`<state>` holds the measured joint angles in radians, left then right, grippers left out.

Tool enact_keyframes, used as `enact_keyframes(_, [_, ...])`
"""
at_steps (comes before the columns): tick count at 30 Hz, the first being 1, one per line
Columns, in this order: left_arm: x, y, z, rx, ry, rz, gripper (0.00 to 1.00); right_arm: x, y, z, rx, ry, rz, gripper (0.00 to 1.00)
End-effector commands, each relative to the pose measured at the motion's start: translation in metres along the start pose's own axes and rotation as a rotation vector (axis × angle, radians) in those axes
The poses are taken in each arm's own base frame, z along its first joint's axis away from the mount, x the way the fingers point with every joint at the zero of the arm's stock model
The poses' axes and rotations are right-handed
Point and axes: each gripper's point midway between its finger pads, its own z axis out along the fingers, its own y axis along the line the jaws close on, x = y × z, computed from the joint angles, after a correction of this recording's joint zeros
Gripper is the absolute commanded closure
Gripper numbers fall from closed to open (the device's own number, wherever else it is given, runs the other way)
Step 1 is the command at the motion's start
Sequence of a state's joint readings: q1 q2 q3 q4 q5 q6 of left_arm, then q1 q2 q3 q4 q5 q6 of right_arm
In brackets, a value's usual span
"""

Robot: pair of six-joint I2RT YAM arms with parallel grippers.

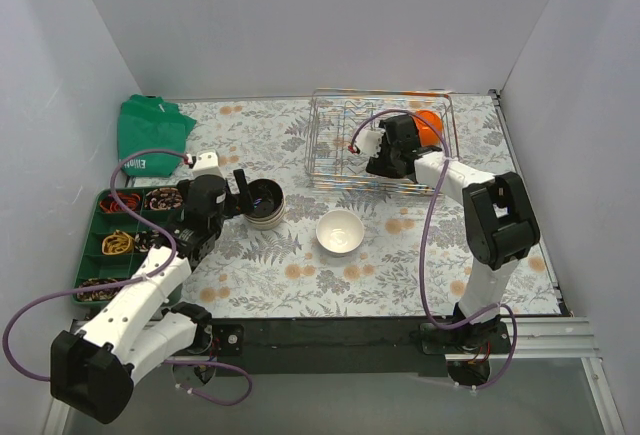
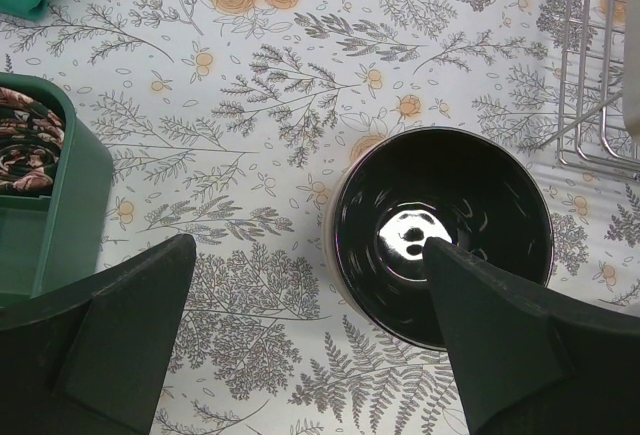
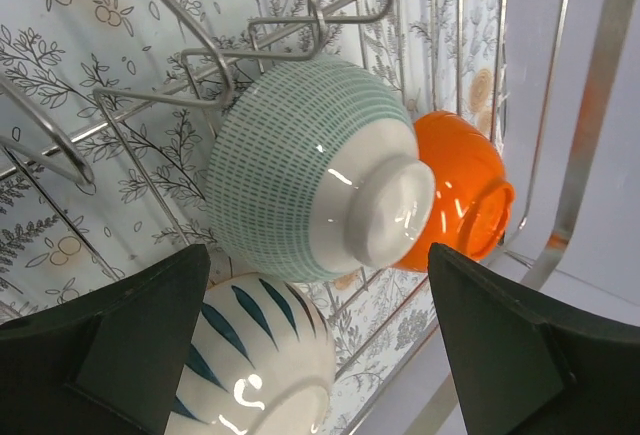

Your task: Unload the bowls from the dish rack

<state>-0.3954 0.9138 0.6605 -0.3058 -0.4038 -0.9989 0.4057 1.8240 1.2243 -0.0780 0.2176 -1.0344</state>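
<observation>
The wire dish rack stands at the back right. My right gripper is open inside it. In the right wrist view it hangs over a teal-patterned bowl, an orange bowl and a white bowl with dark stripes, all tipped on their sides in the rack. The orange bowl also shows from above. My left gripper is open at a bowl, glossy black within. In the left wrist view its jaws straddle the left rim of that bowl. A white bowl sits on the table.
A green compartment tray with small items lies at the left edge, also in the left wrist view. A green cloth bag lies at the back left. The rack's corner shows beyond the black bowl. White walls enclose the table.
</observation>
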Motion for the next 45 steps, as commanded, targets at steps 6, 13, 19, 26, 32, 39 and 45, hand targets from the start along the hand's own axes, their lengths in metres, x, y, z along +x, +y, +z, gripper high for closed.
enact_keyframes(6, [0.005,-0.001,0.004,0.004,0.009,0.025,0.02,0.001,-0.009,0.02,0.092,-0.013,-0.041,0.01])
enact_keyframes(13, [0.006,-0.002,0.005,0.007,0.013,0.026,0.02,0.02,0.02,0.037,0.042,0.048,-0.041,0.02])
enact_keyframes(19, [0.006,-0.003,0.006,0.008,0.015,0.028,0.02,0.031,0.035,0.043,0.018,0.085,-0.038,0.01])
enact_keyframes(26, [0.006,-0.003,0.005,0.011,0.016,0.025,0.02,0.039,0.035,0.041,0.059,0.122,-0.027,0.05])
enact_keyframes(32, [0.005,-0.003,0.004,0.015,0.01,0.021,0.02,0.027,0.019,0.025,0.138,0.133,0.0,0.18])
enact_keyframes(39, [-0.001,-0.004,-0.001,0.026,-0.013,0.007,0.02,0.004,0.005,0.002,0.203,0.073,0.058,0.46])
enact_keyframes(45, [-0.007,-0.005,-0.006,0.039,-0.037,-0.006,0.02,-0.006,-0.006,-0.01,0.231,0.031,0.115,0.58])
